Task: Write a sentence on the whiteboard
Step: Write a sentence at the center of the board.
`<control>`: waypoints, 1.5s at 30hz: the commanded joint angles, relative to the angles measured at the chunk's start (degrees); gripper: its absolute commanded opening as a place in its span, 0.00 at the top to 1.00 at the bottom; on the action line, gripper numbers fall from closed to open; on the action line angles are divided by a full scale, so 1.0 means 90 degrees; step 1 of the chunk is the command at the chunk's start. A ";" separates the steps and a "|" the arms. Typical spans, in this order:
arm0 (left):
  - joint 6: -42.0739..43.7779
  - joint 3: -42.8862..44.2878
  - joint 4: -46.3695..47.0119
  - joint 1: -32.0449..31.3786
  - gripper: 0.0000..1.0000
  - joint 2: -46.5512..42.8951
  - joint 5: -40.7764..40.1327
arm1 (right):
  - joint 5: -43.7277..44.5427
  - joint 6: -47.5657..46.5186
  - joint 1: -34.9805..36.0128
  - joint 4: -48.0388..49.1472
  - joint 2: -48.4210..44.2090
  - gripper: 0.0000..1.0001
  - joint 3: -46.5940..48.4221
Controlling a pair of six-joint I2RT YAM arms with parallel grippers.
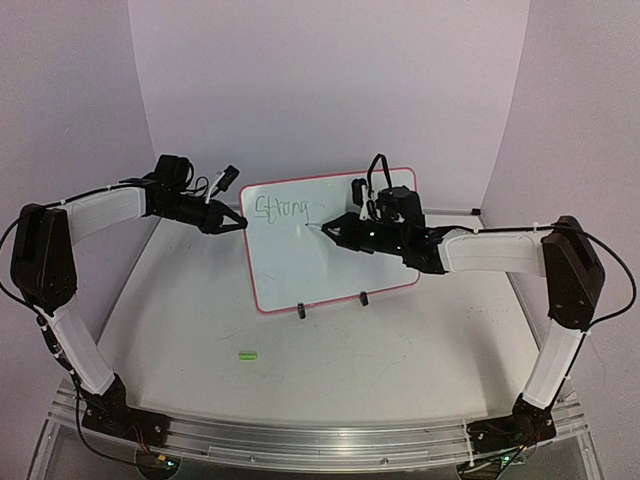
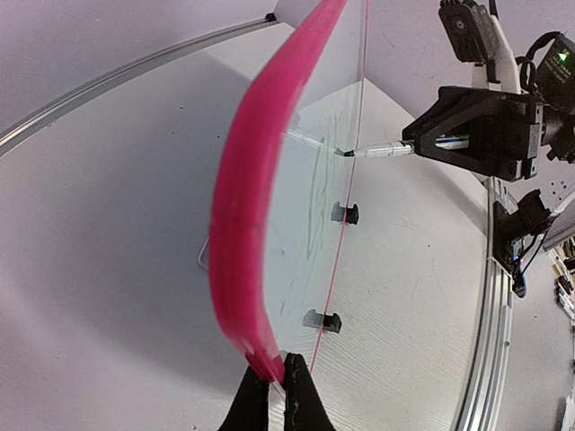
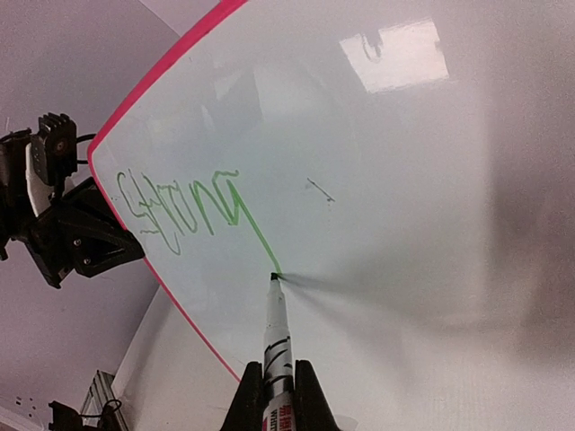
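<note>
Glossy white, pink-framed whiteboard [image 1: 335, 270] propped on clip feet, mid-desk [image 1: 400, 350]. Left claw [image 1: 240, 222] pinched shut on frame at 9 o'clock, likely bracing against pen pressure. Right claw [image 1: 338, 232] clamps white marker [image 3: 276, 323], tip on board centre; green scrawl toward 10 o'clock.

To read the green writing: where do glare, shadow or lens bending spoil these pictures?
Right wrist view: bright glare on the whiteboard, soft shadow right of the marker. Left wrist view: the pink frame looks bowed. Top view: even light, writing small.

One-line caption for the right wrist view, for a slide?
Right gripper holds a marker, tip on the whiteboard at the end of a green stroke.
</note>
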 commanded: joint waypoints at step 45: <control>0.0565 -0.0045 -0.0328 -0.0302 1.00 0.0092 -0.0518 | -0.1041 -0.0926 -0.0434 -0.1062 -0.2148 1.00 -0.0556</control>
